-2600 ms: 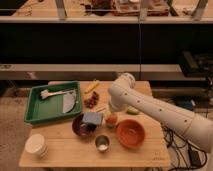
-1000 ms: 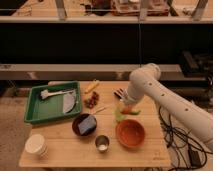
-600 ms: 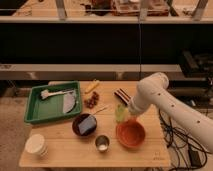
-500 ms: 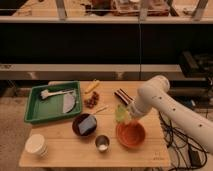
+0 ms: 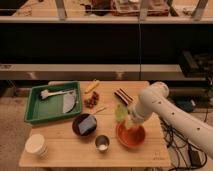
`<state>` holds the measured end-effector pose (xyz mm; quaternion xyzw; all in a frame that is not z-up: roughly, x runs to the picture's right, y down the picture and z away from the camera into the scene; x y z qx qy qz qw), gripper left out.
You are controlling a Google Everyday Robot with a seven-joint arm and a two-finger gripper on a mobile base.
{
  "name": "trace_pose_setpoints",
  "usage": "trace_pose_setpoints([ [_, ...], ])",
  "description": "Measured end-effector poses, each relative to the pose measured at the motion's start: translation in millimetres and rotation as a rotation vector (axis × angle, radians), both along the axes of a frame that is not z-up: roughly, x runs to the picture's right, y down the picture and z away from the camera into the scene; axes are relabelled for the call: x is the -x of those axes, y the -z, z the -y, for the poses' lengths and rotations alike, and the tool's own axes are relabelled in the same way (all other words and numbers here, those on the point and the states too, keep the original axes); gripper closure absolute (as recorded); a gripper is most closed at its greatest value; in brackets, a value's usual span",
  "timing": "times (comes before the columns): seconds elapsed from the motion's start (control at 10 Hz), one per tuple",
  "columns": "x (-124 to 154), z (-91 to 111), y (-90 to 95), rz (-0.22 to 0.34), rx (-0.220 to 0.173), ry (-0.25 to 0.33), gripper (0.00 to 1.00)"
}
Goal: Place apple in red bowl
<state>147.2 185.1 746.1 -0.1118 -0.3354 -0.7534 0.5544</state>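
Note:
The red bowl point(image 5: 131, 136) is a wide orange-red bowl at the front right of the wooden table. My white arm reaches in from the right. Its gripper point(image 5: 129, 123) hangs low over the bowl's far rim. I cannot make out the apple: it is either hidden at the gripper or not showing. A yellow-green object point(image 5: 120, 113) stands just behind the bowl's left rim, right beside the gripper.
A green tray point(image 5: 35, 111) with a utensil sits at the left. A dark maroon bowl point(image 5: 75, 126) holds a blue-grey item. There are also a metal cup point(image 5: 102, 143), a white cup point(image 5: 36, 145), dark red grapes point(image 5: 91, 101) and a brown bar point(image 5: 122, 96).
The arm has swung right, from beside the maroon bowl at the table's middle to over the red bowl. The orange fruit that lay there no longer shows.

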Motion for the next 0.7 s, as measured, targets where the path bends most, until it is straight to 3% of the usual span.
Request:
trace_pose_setpoints([
  [0.2,0.2,-0.5,-1.1,0.003,0.009,0.005,0.2],
  [0.7,-2.7,4.6,2.7,0.004,0.012,0.009,0.2],
])
